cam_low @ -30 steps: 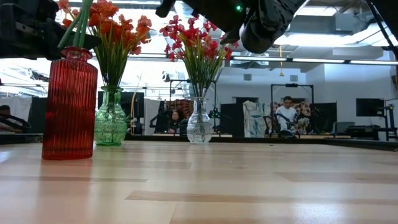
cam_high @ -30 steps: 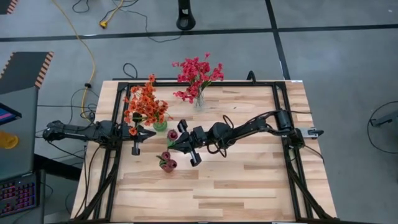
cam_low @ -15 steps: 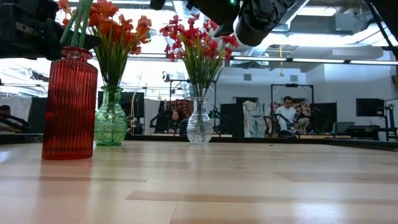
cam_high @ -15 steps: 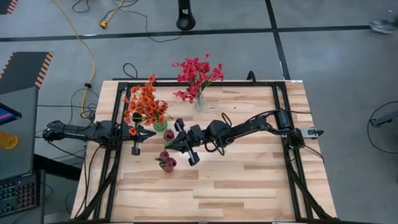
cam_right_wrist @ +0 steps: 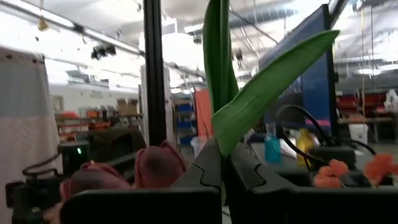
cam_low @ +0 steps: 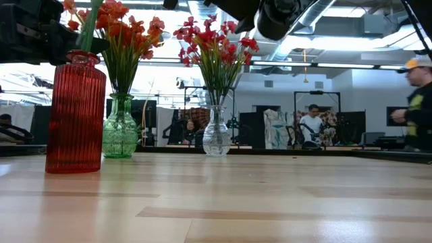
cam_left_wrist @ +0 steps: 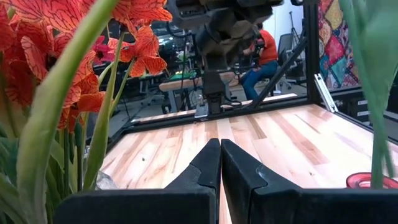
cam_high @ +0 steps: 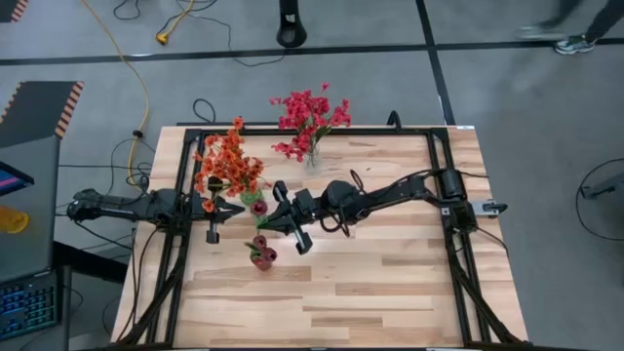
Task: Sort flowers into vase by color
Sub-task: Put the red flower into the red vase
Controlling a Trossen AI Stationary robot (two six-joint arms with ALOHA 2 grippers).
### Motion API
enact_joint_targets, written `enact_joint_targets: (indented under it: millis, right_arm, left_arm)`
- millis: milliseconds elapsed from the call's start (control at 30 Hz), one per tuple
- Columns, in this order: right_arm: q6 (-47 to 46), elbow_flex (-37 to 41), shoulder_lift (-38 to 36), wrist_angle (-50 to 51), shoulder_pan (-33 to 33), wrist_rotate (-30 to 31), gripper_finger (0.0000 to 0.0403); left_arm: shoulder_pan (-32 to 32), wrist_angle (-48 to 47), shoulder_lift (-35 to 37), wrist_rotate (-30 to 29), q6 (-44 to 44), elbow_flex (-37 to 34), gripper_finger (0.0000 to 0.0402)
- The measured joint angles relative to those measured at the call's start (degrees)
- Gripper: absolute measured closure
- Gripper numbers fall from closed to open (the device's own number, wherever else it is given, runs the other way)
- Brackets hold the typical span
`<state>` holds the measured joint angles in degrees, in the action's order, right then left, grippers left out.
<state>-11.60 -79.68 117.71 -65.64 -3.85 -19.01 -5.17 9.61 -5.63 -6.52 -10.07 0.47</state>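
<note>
My right gripper [cam_high: 265, 222] reaches across the table toward its left and is shut on a dark red tulip [cam_high: 258, 207], above and just far of the red vase [cam_high: 261, 255]. That vase holds more tulip buds. The tulip's green stem and leaf [cam_right_wrist: 249, 93] rise past the fingers in the right wrist view. Orange sprays [cam_high: 226, 166] stand in the green vase [cam_low: 120, 131]. Pink-red sprays [cam_high: 310, 115] stand in the clear vase [cam_low: 216, 133]. My left gripper [cam_high: 222, 210] is shut and empty beside the orange sprays. My right gripper pinches the tulip's green stem [cam_right_wrist: 219, 134] between its two fingers, where a leaf branches off. The fingers come level from the table's right side and lie across the stem. The tulip is lifted clear of the table; its lower end is hidden.
The three vases stand close together on the table's far left part. Black frame rails [cam_high: 429, 132] run along the table's edges. The near and right parts of the wooden top [cam_high: 390, 283] are bare. A person [cam_low: 420, 101] walks in the room behind.
My right gripper has gone toward the table's left edge with the tulip, closer to the green vase and my left gripper. The tulip has stayed in the hold, clear of the table.
</note>
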Motion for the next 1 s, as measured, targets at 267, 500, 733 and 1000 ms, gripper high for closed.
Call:
enact_joint_targets:
  millis: [267, 500, 733, 1000]
  right_arm:
    - [5.47, 0.0, -2.84, 7.85, -0.48, -0.24, 0.0376]
    - [6.08, 0.0, -2.27, 9.16, -0.64, 0.33, 0.0376]
    - [6.44, 0.0, -2.27, 11.53, -0.94, 0.97, 0.0367]
    - [7.75, 0.02, -2.25, 15.89, -1.36, 1.14, 0.0355]
  left_arm:
    - [0.02, -0.04, 0.0, -0.02, 0.0, 0.0, 0.0401]
    - [0.02, -0.02, 0.0, -0.07, 0.2, 0.0, 0.0401]
    - [0.02, 0.02, 0.01, -0.09, 0.2, 0.0, 0.0401]
    - [0.01, 0.07, 0.0, -0.11, 0.17, 0.0, 0.0401]
